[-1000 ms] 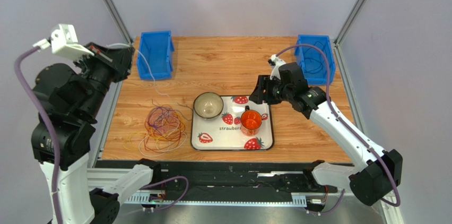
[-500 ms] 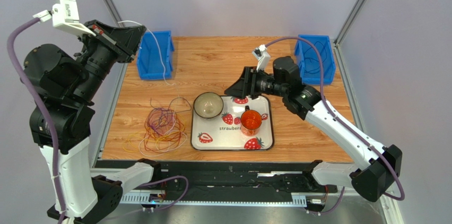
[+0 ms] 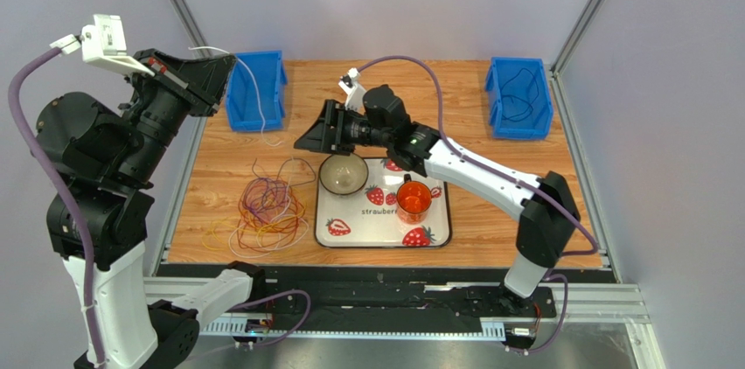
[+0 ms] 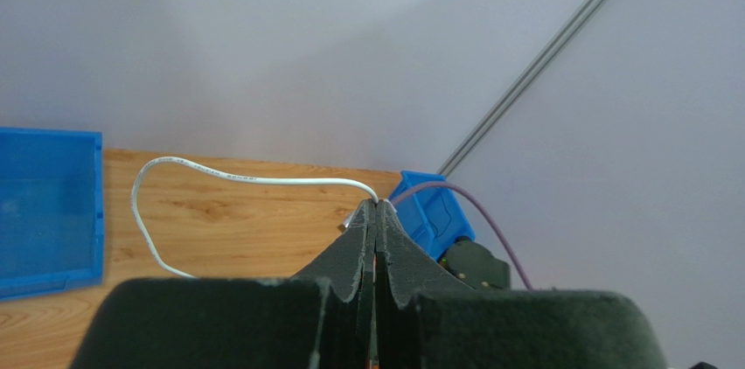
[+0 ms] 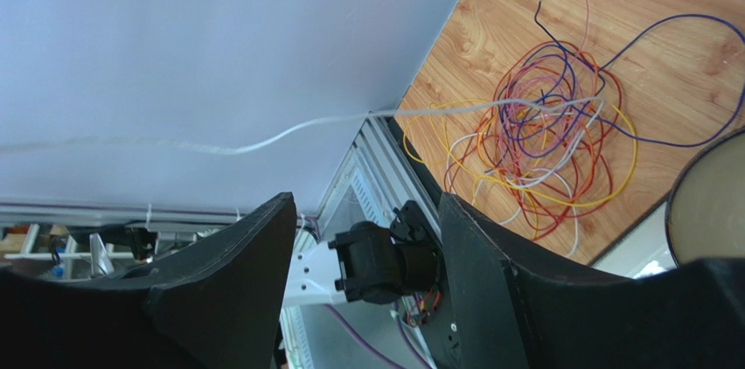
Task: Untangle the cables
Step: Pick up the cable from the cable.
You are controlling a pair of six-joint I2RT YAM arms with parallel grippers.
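Observation:
A tangled pile of thin cables (image 3: 267, 212) in yellow, orange, red-brown, purple and white lies on the wooden table left of the tray; it also shows in the right wrist view (image 5: 542, 146). My left gripper (image 3: 229, 61) is raised high at the back left and shut on a white cable (image 4: 254, 178) that trails down past the left blue bin to the pile. My right gripper (image 3: 302, 143) is open and empty, hovering above the table right of the pile, beside the bowl (image 3: 343, 173).
A strawberry tray (image 3: 437, 233) holds the bowl and an orange cup (image 3: 413, 198). A blue bin (image 3: 256, 89) stands at back left. Another blue bin (image 3: 519, 98) at back right holds a dark cable.
My right arm has swung left from near the right bin to beside the bowl, jaws open. My left gripper has lifted the white cable higher.

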